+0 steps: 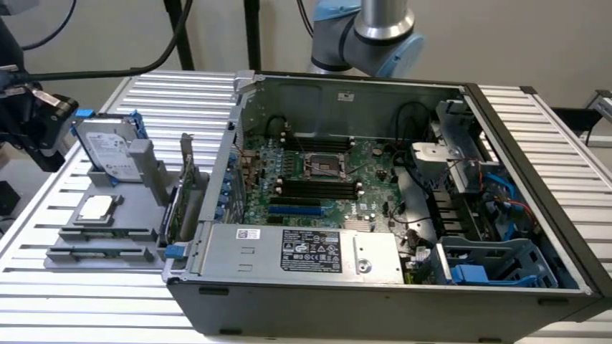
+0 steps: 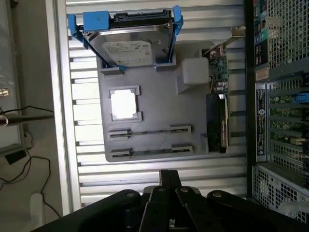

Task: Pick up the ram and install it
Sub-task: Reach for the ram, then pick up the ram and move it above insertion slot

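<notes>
In the exterior view an open case lies on a slatted table with its board facing up. A grey power unit covers the board's near edge. The arm rises behind the case and is cut off by the picture's upper edge. Just beside the case, toward the exterior view's left, a grey tray sits on the table. A drive leans at its far end, a square chip lies mid-tray, and a card stands on edge along the side next to the case. The ram stands on edge in a holder at the tray's near end, a thin greenish strip whose chips cannot be made out. A second strip stands just nearer. In the wrist view the gripper hangs above bare table slats beyond the tray's ram end, its black fingers pressed together and its body cut off. The ram reads as a thin line between two clips, well apart from the gripper.
</notes>
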`<state>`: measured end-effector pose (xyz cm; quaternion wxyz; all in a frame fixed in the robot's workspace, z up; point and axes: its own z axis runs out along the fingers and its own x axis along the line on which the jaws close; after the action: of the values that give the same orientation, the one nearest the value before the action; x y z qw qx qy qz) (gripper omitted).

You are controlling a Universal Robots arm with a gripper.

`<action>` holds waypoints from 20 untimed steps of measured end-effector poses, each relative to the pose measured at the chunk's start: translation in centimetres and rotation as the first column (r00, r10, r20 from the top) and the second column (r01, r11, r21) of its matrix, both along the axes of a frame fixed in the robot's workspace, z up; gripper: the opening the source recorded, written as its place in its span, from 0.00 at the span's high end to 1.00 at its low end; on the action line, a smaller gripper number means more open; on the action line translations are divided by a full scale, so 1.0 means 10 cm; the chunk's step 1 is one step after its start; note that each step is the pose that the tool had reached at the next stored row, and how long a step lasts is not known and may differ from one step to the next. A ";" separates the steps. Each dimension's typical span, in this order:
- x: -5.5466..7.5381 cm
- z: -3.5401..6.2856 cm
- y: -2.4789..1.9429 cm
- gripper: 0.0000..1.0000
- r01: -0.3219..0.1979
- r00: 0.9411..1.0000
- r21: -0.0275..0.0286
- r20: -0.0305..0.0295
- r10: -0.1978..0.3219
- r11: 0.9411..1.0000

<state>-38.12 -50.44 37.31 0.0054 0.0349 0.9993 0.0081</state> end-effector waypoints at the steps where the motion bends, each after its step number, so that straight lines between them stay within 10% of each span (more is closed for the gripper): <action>1: -0.01 0.001 0.000 0.89 -0.003 1.000 -0.001 -0.001 0.003 1.000; 20: -0.06 -0.007 -0.001 0.89 -0.062 0.998 -0.004 -0.001 0.062 0.998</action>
<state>-38.69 -50.45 37.24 0.0049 0.0039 1.0000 0.0061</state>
